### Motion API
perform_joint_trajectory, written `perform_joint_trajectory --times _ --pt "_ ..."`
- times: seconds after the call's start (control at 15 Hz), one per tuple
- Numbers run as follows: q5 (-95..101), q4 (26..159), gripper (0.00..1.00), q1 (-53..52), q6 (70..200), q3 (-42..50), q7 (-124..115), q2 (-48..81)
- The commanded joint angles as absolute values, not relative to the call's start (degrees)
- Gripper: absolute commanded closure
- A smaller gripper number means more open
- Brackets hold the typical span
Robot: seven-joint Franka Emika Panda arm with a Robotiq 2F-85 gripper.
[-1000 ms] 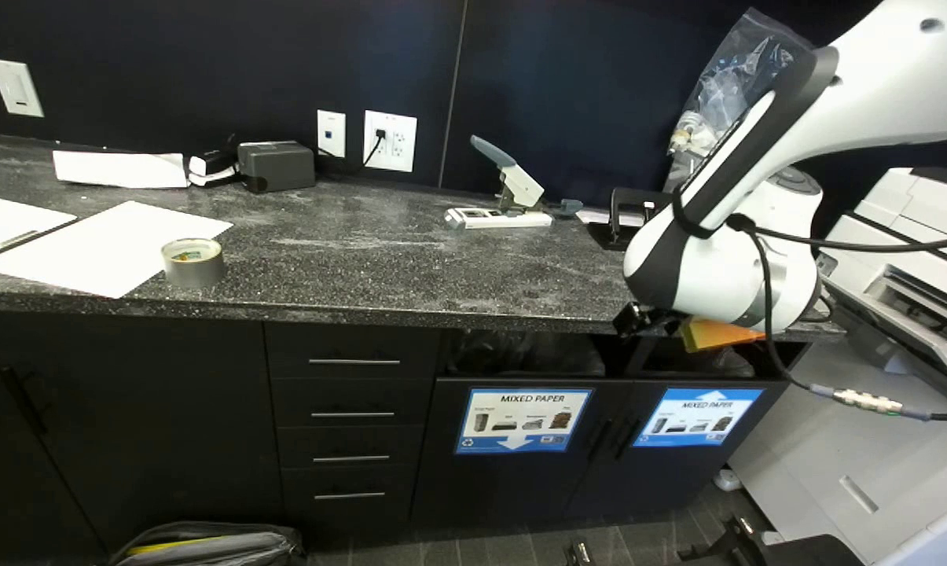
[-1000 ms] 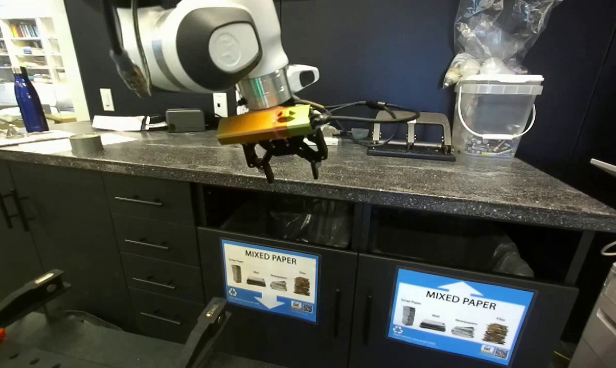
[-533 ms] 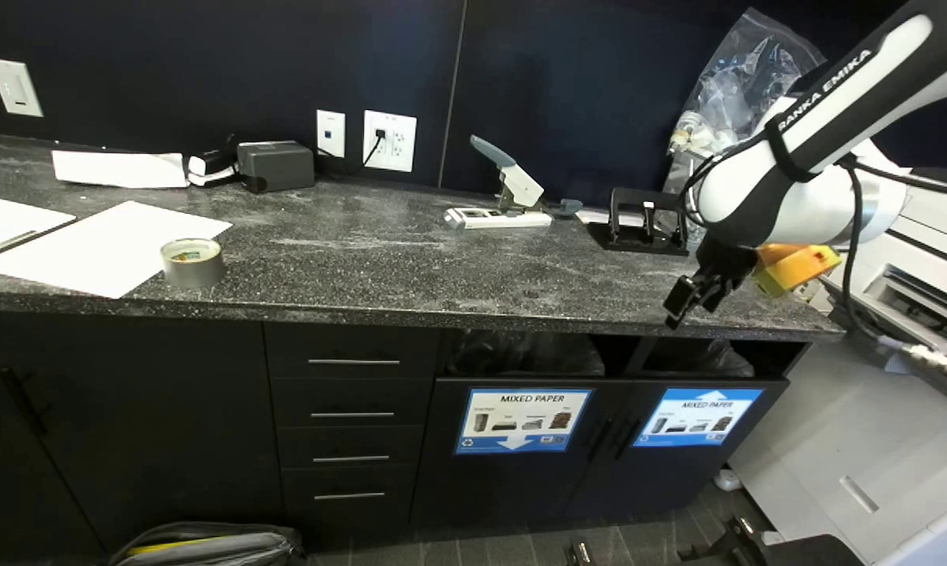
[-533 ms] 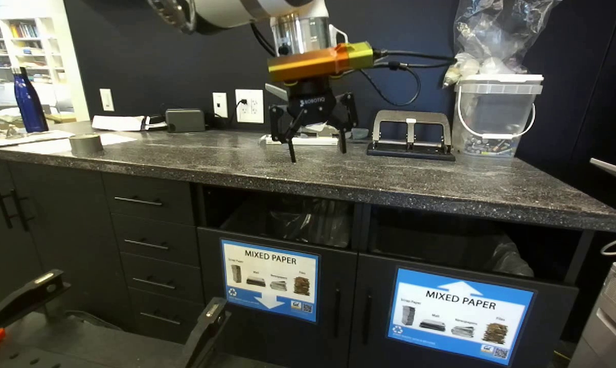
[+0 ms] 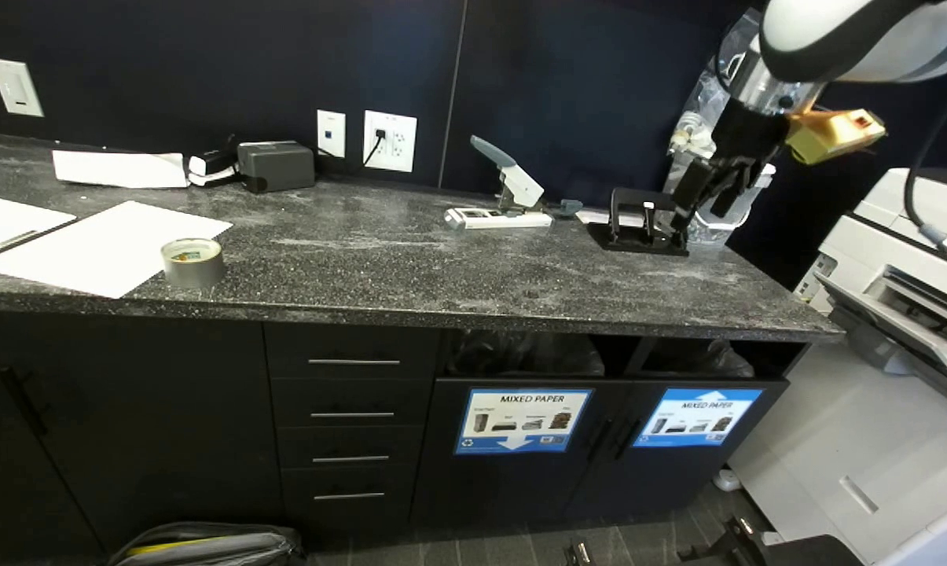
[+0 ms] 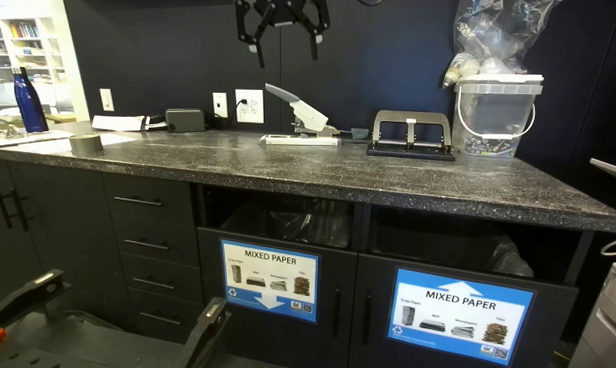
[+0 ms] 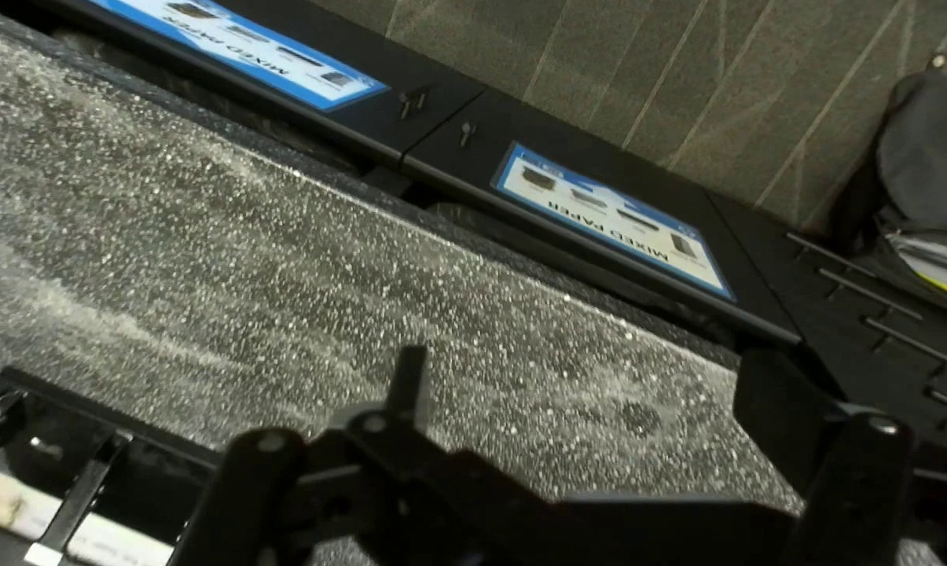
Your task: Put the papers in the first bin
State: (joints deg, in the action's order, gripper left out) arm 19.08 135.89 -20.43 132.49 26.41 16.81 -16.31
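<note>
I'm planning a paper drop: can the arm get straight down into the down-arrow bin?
Probably not: the countertop lies below the fingers and over the bin; reaching from the front looks freer.

In an exterior view, the gripper (image 6: pixel 287 62) is cut off by the top edge. In an exterior view, the robot arm (image 5: pixel 866 39) is cropped at upper right, the leftmost white sheet (image 5: pixel 9 222) is cut by the left edge, and the gripper there hides part of a clear bucket (image 5: pixel 710 233). Cabinet doors (image 6: pixel 272 340) and shadow hide most of the 2 plastic-lined bins (image 6: pixel 310 225). The lowest print on the 2 signs (image 6: pixel 461 316) is too small to read. The wrist view crops a black hole punch (image 7: pixel 92 483) at lower left.
</note>
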Motion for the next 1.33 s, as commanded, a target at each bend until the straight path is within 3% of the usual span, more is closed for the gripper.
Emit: perform_joint_trajectory --times 0.0,0.6,1.27 --pt "15.9 135.1 0.00 -10.5 126.3 12.5 12.3 -24.1" --pt "12.3 133.0 0.00 -1.5 111.9 2.2 3.9 -26.7" --pt "12.2 134.3 0.00 -0.3 108.6 1.6 0.6 -27.2"
